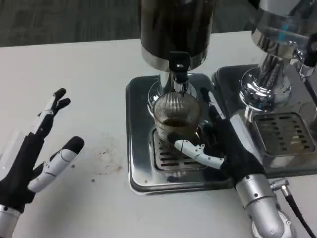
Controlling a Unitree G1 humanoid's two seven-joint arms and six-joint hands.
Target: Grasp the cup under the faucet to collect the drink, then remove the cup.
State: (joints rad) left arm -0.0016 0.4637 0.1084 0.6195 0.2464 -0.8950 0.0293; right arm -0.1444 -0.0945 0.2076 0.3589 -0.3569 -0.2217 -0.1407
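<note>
Cup [176,115] sits right under the faucet [179,74] on the drip tray [141,148], dark drink pooling inside, right hand [218,144] open around it while left hand [42,148] hovers over the table [74,74], fingers spread, holding nothing.

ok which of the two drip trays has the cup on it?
The left drip tray, under the dark dispenser. The ribbed cup stands on its grate, the right hand open around it. The right tray is bare.

White table [74,64] (faintly stained) under two steel drip trays [141,148].
</note>
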